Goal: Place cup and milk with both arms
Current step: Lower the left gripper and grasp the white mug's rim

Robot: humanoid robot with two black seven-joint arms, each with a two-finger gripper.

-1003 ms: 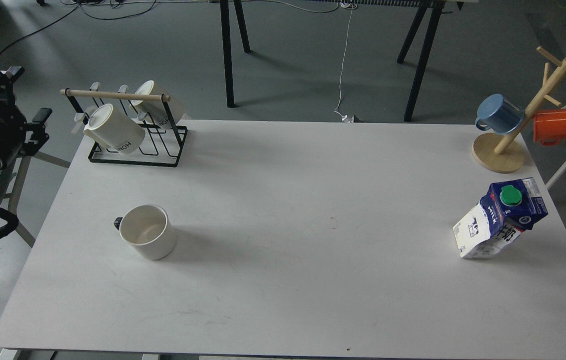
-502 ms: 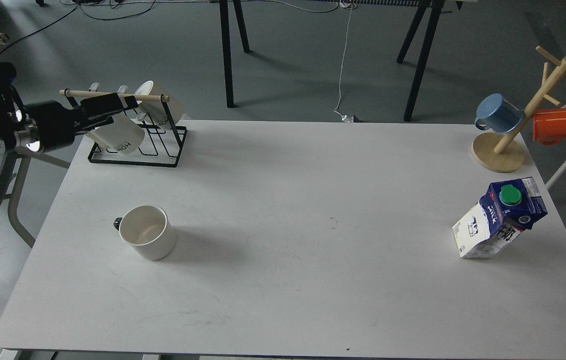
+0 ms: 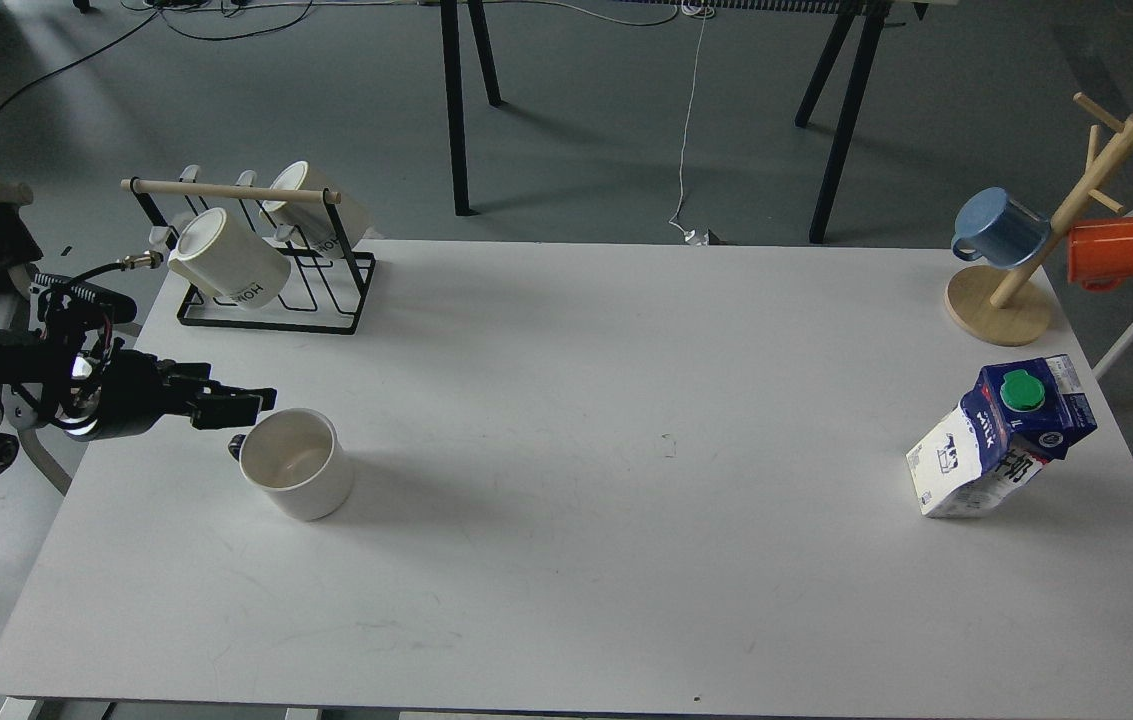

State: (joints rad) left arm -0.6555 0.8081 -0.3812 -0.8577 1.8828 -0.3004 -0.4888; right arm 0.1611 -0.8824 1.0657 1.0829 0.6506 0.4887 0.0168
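Standing on the near left part of the white worktop (image 3: 566, 560) is the cup (image 3: 294, 463). It is upright with its open mouth facing up, and its little black handle (image 3: 237, 446) points left. Just beside that handle is the left claw (image 3: 244, 403), coming in low from the left edge. It looks dark and thin from here, so I cannot tell if its fingers are apart or together. It does not hold the cup.

Far over on the right side stands the milk (image 3: 1001, 440), well apart from the cup. The carton stands tall, and its top leans to the right in this view. Its green cap (image 3: 1022, 391) faces up. The right claw is not in the picture.

Farther back on the left is a black wire rack (image 3: 271, 290) with two white mugs (image 3: 226, 258) lying tipped on it. Farther back on the right is a wooden mug tree (image 3: 1026, 270) with a blue mug (image 3: 998, 226) and an orange mug (image 3: 1107, 252).

Behind the worktop is a grey floor (image 3: 606, 150) with black table legs (image 3: 454, 110) and a thin white cable (image 3: 691, 120).
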